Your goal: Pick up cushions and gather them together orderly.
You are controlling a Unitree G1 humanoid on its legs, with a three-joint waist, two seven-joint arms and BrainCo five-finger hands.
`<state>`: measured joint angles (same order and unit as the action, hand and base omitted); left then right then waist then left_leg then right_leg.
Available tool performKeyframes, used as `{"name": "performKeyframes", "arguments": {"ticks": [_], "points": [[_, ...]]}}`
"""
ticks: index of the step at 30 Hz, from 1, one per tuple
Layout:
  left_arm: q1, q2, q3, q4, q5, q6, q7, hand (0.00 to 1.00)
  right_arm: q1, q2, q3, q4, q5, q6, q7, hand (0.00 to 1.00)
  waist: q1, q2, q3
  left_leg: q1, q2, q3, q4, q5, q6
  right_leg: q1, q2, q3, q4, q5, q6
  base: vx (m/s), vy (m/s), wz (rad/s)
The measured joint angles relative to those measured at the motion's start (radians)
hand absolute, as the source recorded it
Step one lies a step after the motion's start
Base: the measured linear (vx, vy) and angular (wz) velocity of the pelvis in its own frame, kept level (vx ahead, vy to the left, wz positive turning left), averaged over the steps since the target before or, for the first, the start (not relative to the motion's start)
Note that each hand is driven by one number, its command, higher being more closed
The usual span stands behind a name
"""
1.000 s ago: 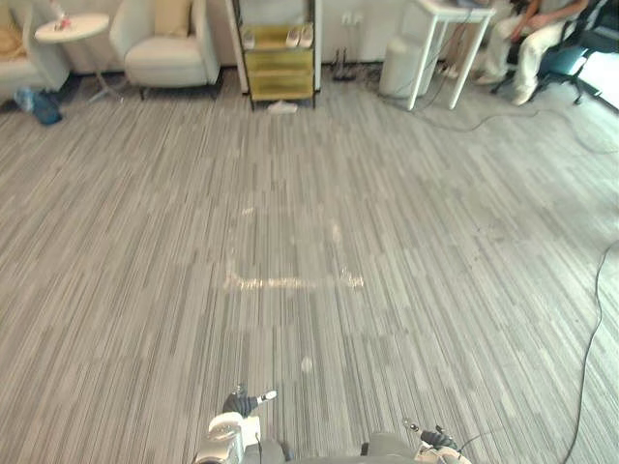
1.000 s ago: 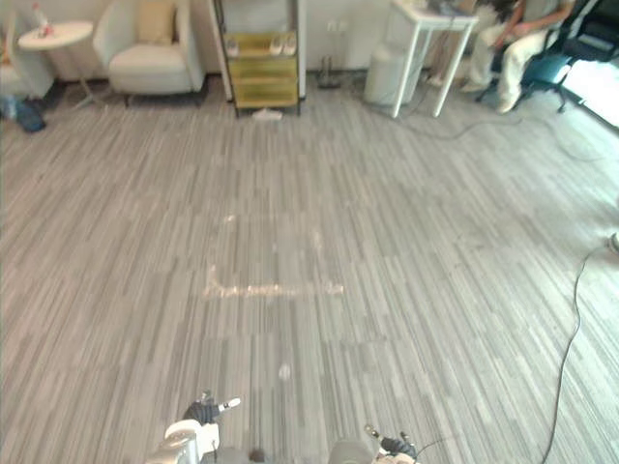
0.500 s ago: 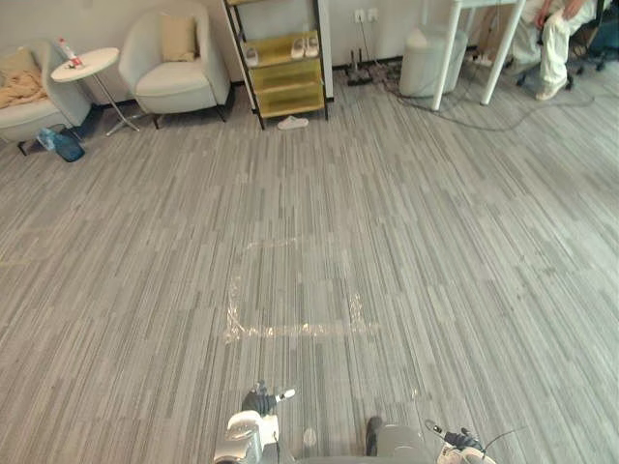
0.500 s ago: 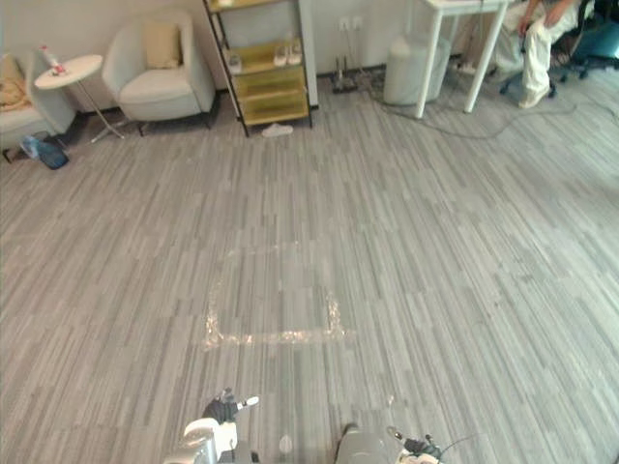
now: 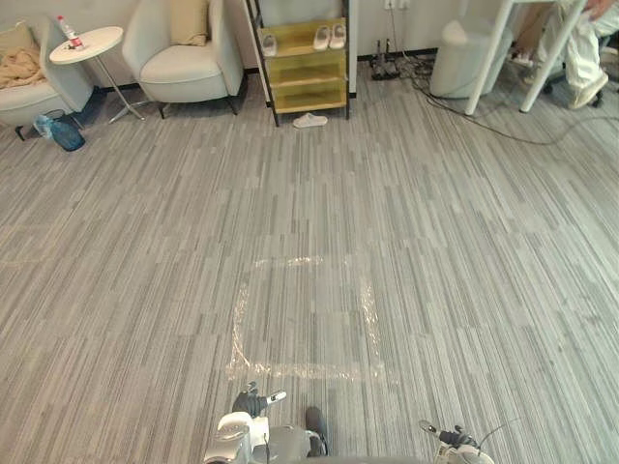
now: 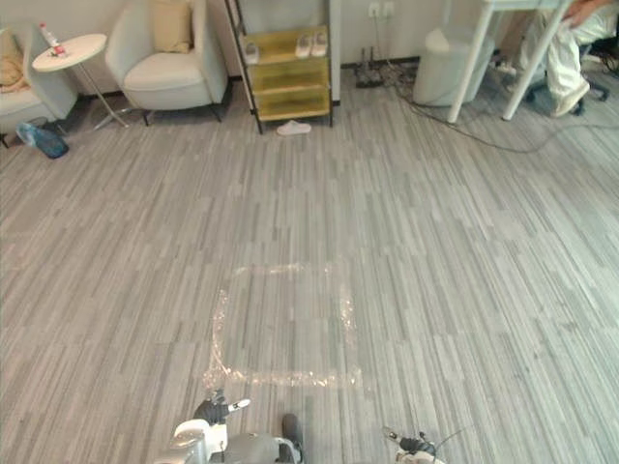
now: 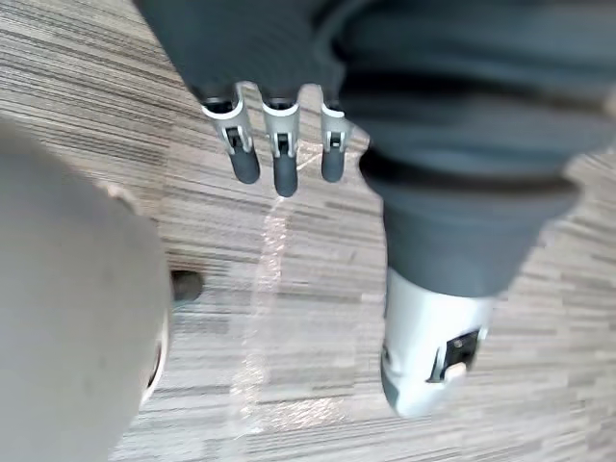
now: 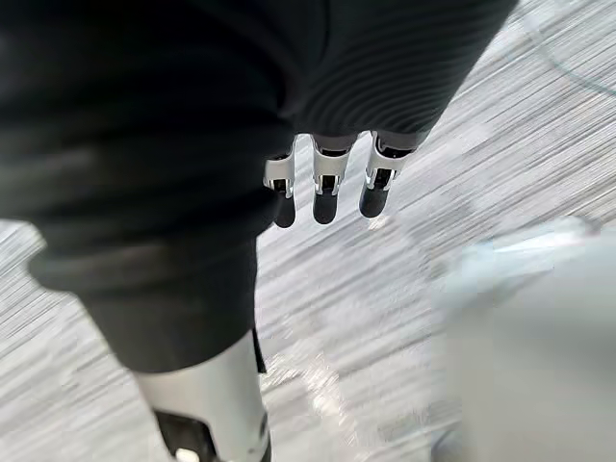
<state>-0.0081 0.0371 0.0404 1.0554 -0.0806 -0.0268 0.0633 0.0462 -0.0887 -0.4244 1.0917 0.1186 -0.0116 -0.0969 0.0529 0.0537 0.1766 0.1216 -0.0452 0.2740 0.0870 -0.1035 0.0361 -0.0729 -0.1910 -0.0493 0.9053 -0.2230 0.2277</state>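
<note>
While the left robot hand [image 7: 277,159] and the right robot hand [image 8: 325,188] hang empty: the step in hand is judged to be the approach to the cushion [image 5: 189,19]; nothing is gripped yet.
State of left robot hand: the fingers are held straight and relaxed above the floor [image 5: 435,251]; nothing is enclosed.
State of right robot hand: the fingers are extended and relaxed, with nothing between them and the thumb.
Cushion location: a pale yellow cushion is propped upright against the backrest of the armchair [image 5: 184,72], at the far side of the room, left of the shelf unit [image 5: 308,68] and well apart from both robot hands.
Second seat [image 5: 39,97]: a tan item [image 5: 21,63] is laid on it; whether a further cushion is included cannot be told.
Taped square [image 5: 305,324]: an outline is marked on the floor just ahead of the robot hands, between them and the armchair; it is judged a possible gathering spot, though this is not confirmed.
Progress: none of the gathering is judged complete.
Next move: the open floor must be crossed towards the armchair, bearing left; a robot hand must then be raised to seat height and closed on the cushion.
Handling: the cushion is expected to be soft and yielding, so a wide grasp, possibly with both robot hands, is advised.
</note>
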Motion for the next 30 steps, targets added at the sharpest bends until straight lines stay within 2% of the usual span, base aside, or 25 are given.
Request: {"name": "performKeyframes", "arguments": {"ticks": [2, 3, 4, 5, 6, 7, 8, 9, 10, 11, 12, 13, 14, 16, 18, 19, 20, 21, 22, 23, 24, 26, 28, 29, 30], "points": [[0.010, -0.003, 0.007, -0.001, 0.000, 0.002, 0.000, 0.00, 0.015, 0.004, 0.001, -0.020, 0.000, -0.004, 0.001, 0.00, 0.000, -0.002, -0.001, 0.077, -0.001, -0.042, -0.047, -0.020, 0.003, -0.073, -0.001, -0.038, -0.080, -0.046, -0.068, 0.39, -0.042, 0.59], [0.010, -0.005, 0.011, -0.001, 0.000, 0.002, 0.000, 0.00, 0.016, 0.004, 0.001, -0.021, 0.000, -0.007, 0.001, 0.00, -0.002, -0.002, -0.001, 0.091, 0.000, -0.061, -0.051, -0.031, 0.012, -0.090, 0.002, -0.048, -0.119, -0.050, -0.080, 0.34, -0.106, 0.75], [0.010, -0.007, 0.018, -0.002, 0.000, 0.002, 0.000, 0.00, 0.018, 0.005, -0.001, -0.022, 0.001, -0.009, 0.002, 0.00, -0.007, -0.002, 0.000, 0.100, 0.008, -0.099, -0.050, -0.066, 0.014, -0.130, 0.014, -0.058, -0.241, -0.040, -0.100, 0.29, -0.121, 0.66], [0.011, -0.011, 0.022, -0.003, 0.000, 0.002, 0.001, 0.00, 0.018, 0.005, -0.006, -0.022, 0.001, -0.009, 0.003, 0.00, -0.009, 0.000, 0.001, 0.104, 0.014, -0.113, -0.047, -0.078, 0.007, -0.142, 0.026, -0.053, -0.317, -0.021, -0.112, 0.37, -0.182, 0.85], [0.015, -0.012, 0.028, -0.003, 0.001, 0.001, 0.000, 0.00, 0.024, 0.007, -0.005, -0.022, 0.001, -0.008, 0.004, 0.00, -0.013, 0.000, -0.001, 0.115, 0.021, -0.144, -0.043, -0.097, -0.010, -0.139, 0.048, -0.036, -0.470, 0.036, -0.119, 0.49, -0.280, 0.86], [0.021, -0.009, 0.054, -0.004, 0.001, 0.000, -0.002, 0.00, 0.042, 0.016, -0.006, -0.017, 0.001, -0.007, 0.003, 0.00, -0.013, -0.016, -0.005, 0.130, 0.016, -0.176, -0.027, -0.130, -0.031, -0.138, 0.057, 0.006, -0.584, 0.136, -0.140, 0.53, -0.311, 0.90], [0.024, -0.011, 0.064, -0.004, 0.001, 0.000, 0.000, 0.00, 0.052, 0.018, -0.006, -0.014, 0.002, -0.004, 0.003, 0.00, -0.015, -0.027, -0.011, 0.140, 0.018, -0.196, -0.014, -0.148, -0.037, -0.129, 0.059, 0.016, -0.571, 0.191, -0.156, 0.49, -0.290, 0.80], [0.041, -0.033, 0.073, -0.006, 0.001, 0.002, -0.002, 0.00, 0.066, 0.006, -0.007, -0.015, 0.003, -0.002, 0.001, 0.00, -0.017, 0.011, -0.024, 0.140, 0.053, -0.201, 0.028, -0.158, -0.055, -0.119, 0.071, -0.024, -0.535, 0.137, -0.180, 0.53, -0.267, 0.70], [0.058, -0.052, 0.088, -0.018, 0.009, 0.002, -0.007, 0.00, 0.065, 0.002, -0.014, -0.019, 0.003, -0.004, -0.001, 0.00, -0.024, 0.025, -0.032, 0.101, 0.069, -0.195, 0.138, -0.159, -0.060, -0.100, 0.068, -0.052, -0.526, 0.105, -0.186, 0.51, -0.253, 0.67], [0.055, -0.058, 0.096, -0.029, 0.010, 0.002, -0.008, 0.00, 0.069, 0.001, -0.015, -0.021, 0.005, -0.005, -0.002, 0.00, -0.032, 0.027, -0.032, 0.062, 0.080, -0.186, 0.227, -0.161, -0.065, -0.081, 0.065, -0.068, -0.532, 0.090, -0.188, 0.59, -0.301, 0.93], [0.047, -0.061, 0.123, -0.047, 0.010, 0.001, -0.008, 0.00, 0.085, 0.003, -0.013, -0.047, 0.012, -0.005, -0.002, 0.00, -0.036, 0.036, -0.028, -0.079, 0.149, -0.130, 0.553, -0.116, -0.152, -0.004, 0.071, -0.126, -0.568, 0.061, -0.210, 0.44, -0.250, 0.79], [0.045, -0.057, 0.135, -0.055, 0.009, 0.001, -0.008, 0.00, 0.088, 0.008, -0.008, -0.058, 0.019, -0.006, -0.003, 0.00, -0.034, 0.032, -0.024, -0.135, 0.194, -0.094, 0.680, -0.093, -0.164, 0.034, 0.075, -0.148, -0.587, 0.051, -0.220, 0.43, -0.230, 0.69], [0.043, -0.055, 0.138, -0.063, 0.009, 0.000, -0.009, 0.00, 0.086, 0.010, 0.000, -0.059, 0.032, -0.006, -0.002, 0.00, -0.032, 0.024, -0.019, -0.166, 0.223, -0.063, 0.757, -0.091, -0.151, 0.068, 0.076, -0.162, -0.603, 0.044, -0.227, 0.33, -0.154, 0.28], [0.027, -0.052, 0.134, -0.072, 0.008, -0.006, -0.009, 0.00, 0.076, 0.024, 0.007, -0.062, 0.052, -0.006, -0.003, 0.00, -0.013, -0.005, -0.010, -0.229, 0.279, 0.034, 0.802, -0.106, -0.124, 0.167, 0.068, -0.191, -0.679, 0.041, -0.227, 0.35, -0.176, 0.26], [0.010, -0.057, 0.122, -0.073, 0.007, -0.009, -0.009, 0.00, 0.066, 0.040, 0.000, -0.092, 0.059, -0.006, -0.003, 0.00, -0.001, -0.014, -0.010, -0.269, 0.296, 0.082, 0.682, -0.114, -0.109, 0.226, 0.061, -0.216, -0.730, 0.043, -0.224, 0.32, -0.100, 0.24], [-0.001, -0.061, 0.106, -0.075, 0.006, -0.012, -0.010, 0.00, 0.047, 0.050, -0.004, -0.097, 0.058, -0.007, -0.003, 0.00, 0.003, -0.019, -0.009, -0.279, 0.285, 0.097, 0.493, -0.107, -0.103, 0.251, 0.049, -0.226, -0.743, 0.038, -0.215, 0.31, 0.028, 0.14], [-0.007, -0.064, 0.095, -0.073, 0.006, -0.010, -0.009, 0.00, 0.038, 0.051, -0.005, -0.097, 0.058, -0.008, -0.003, 0.00, 0.003, -0.023, -0.011, -0.278, 0.260, 0.088, 0.338, -0.074, -0.099, 0.257, 0.033, -0.234, -0.742, 0.029, -0.200, 0.31, 0.070, 0.12], [-0.010, -0.068, 0.093, -0.071, 0.006, -0.009, -0.009, 0.00, 0.037, 0.051, -0.004, -0.098, 0.058, -0.009, -0.003, 0.00, 0.003, -0.026, -0.010, -0.277, 0.243, 0.076, 0.263, -0.045, -0.100, 0.263, 0.026, -0.236, -0.742, 0.022, -0.188, 0.32, 0.152, 0.17], [-0.011, -0.079, 0.085, -0.070, 0.007, -0.010, -0.009, 0.00, 0.038, 0.049, -0.004, -0.096, 0.058, -0.011, -0.003, 0.00, 0.003, -0.022, -0.013, -0.273, 0.215, 0.037, 0.139, 0.029, -0.109, 0.268, 0.017, -0.240, -0.738, 0.002, -0.156, 0.32, 0.242, 0.12], [-0.009, -0.084, 0.076, -0.068, 0.007, -0.011, -0.009, 0.00, 0.039, 0.047, -0.004, -0.091, 0.057, -0.009, -0.005, 0.00, 0.004, -0.014, -0.017, -0.276, 0.204, -0.003, 0.097, 0.115, -0.124, 0.284, 0.014, -0.237, -0.735, -0.028, -0.121, 0.35, 0.284, 0.06], [-0.013, -0.077, 0.076, -0.067, 0.007, -0.011, -0.009, 0.00, 0.038, 0.049, -0.005, -0.087, 0.057, -0.008, -0.007, 0.00, 0.005, -0.030, -0.016, -0.276, 0.191, -0.010, 0.110, 0.144, -0.122, 0.291, -0.003, -0.232, -0.733, -0.037, -0.107, 0.37, 0.291, -0.01], [-0.019, -0.046, 0.046, -0.062, 0.005, -0.005, -0.008, 0.00, 0.041, 0.092, -0.003, -0.088, 0.054, -0.005, -0.010, 0.00, -0.001, -0.096, -0.032, -0.254, 0.120, 0.022, 0.127, 0.065, -0.089, 0.290, -0.079, -0.187, -0.678, -0.031, -0.108, 0.39, 0.249, -0.04], [-0.020, -0.036, 0.021, -0.059, 0.005, -0.007, -0.010, 0.00, 0.043, 0.103, -0.002, -0.087, 0.044, -0.003, -0.008, 0.00, 0.007, -0.106, -0.035, -0.226, 0.101, 0.046, 0.147, 0.027, -0.070, 0.222, -0.115, -0.118, -0.527, -0.001, -0.102, 0.34, 0.271, -0.20], [-0.022, -0.029, -0.001, -0.044, 0.004, -0.006, -0.010, 0.00, 0.040, 0.104, -0.004, -0.086, 0.040, -0.003, -0.007, 0.00, 0.005, -0.096, -0.033, -0.192, 0.097, 0.057, 0.139, 0.011, -0.061, 0.159, -0.125, -0.073, -0.389, 0.054, -0.104, 0.33, 0.272, -0.25], [-0.023, -0.026, -0.008, -0.037, 0.001, -0.005, -0.010, 0.00, 0.038, 0.105, -0.004, -0.086, 0.040, -0.003, -0.007, 0.00, 0.002, -0.087, -0.030, -0.172, 0.099, 0.065, 0.130, 0.004, -0.055, 0.131, -0.130, -0.057, -0.319, 0.081, -0.101, 0.31, 0.241, -0.24]]}}
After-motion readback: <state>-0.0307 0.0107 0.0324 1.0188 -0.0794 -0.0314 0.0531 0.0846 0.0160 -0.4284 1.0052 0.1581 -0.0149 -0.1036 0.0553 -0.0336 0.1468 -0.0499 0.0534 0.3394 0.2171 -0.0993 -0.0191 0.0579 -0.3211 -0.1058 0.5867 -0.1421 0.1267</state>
